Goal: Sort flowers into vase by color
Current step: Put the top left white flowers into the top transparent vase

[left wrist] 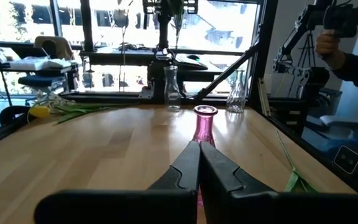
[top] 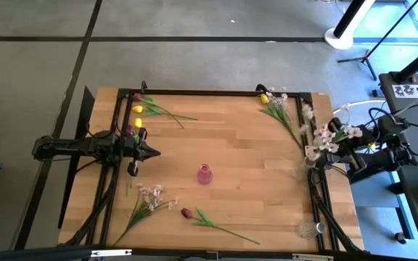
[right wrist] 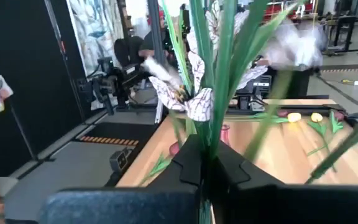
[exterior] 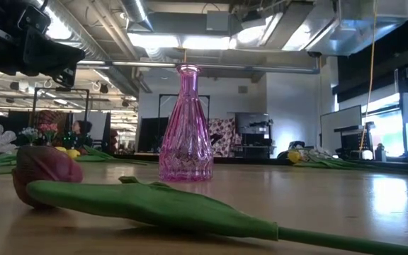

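My right gripper (top: 330,150) is at the table's right edge, shut on a white-pink spray (top: 324,135), above a clear vase (left wrist: 171,87). My left gripper (top: 151,152) is shut and empty at the left, pointing at the pink vase (top: 205,174), which stands upright mid-table. Yellow tulips (top: 138,116) and maroon tulips lie at the far left. A yellow tulip (top: 264,98) and a white spray (top: 280,110) lie at the far right. Another white-pink spray (top: 149,197) and a maroon tulip (top: 187,213) lie near the front edge. My right gripper pinches the spray's green stems (right wrist: 207,146) between its two fingers, below the blossoms. The fingers come level from the table's right side and lie across the stems. The spray stands upright, its stem ends (left wrist: 161,50) down inside the clear vase.
A second clear vase (top: 309,230) stands at the near right corner. A black frame (top: 216,92) runs along the table's edges. People and equipment show in the room beyond the table.
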`<state>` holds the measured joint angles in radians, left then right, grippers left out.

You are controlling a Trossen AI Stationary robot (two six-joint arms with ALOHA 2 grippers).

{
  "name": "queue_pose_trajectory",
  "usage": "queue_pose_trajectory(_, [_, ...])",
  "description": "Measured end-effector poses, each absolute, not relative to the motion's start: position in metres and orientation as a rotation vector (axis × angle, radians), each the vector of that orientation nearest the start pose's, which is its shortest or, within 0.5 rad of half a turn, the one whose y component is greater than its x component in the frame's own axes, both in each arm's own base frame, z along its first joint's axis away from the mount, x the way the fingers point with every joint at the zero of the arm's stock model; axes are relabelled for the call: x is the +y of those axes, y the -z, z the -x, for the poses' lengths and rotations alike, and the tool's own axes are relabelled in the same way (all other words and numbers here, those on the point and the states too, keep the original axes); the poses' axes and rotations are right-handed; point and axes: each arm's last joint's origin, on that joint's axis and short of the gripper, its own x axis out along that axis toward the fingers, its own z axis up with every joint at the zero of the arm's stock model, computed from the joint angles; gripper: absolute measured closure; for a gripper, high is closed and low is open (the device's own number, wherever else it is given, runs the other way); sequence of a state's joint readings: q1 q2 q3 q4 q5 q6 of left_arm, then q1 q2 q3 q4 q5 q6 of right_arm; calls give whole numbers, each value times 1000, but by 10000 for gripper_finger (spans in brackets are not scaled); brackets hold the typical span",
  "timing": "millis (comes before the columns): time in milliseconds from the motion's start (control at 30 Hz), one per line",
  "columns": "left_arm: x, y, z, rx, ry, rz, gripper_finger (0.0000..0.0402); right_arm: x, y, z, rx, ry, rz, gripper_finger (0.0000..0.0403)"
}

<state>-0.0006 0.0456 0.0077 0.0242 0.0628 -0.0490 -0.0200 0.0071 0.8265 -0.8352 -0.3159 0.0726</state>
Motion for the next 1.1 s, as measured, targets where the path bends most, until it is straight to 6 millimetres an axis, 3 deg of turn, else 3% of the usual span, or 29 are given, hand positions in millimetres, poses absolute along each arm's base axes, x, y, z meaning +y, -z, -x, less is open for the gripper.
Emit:
queue_pose_trajectory(267, [-2, -165, -100, 13, 64, 49, 401, 9, -324, 26, 20, -276, -48, 398])
queue_pose_trajectory(467, [-2, -165, -100, 12, 64, 49, 401, 6, -319, 22, 56, -169, -23, 387])
queue_pose_trajectory(767, [-2, -165, -100, 11, 65, 49, 401, 4, -288, 17, 325, -103, -73, 380])
queue_pose_trajectory(867, [-2, -165, -100, 10, 65, 49, 401, 4, -283, 20, 392, -77, -116, 359])
queue_pose_trajectory(1100, [-2, -165, -100, 10, 65, 49, 401, 3, -295, 25, 515, -39, -167, 267])
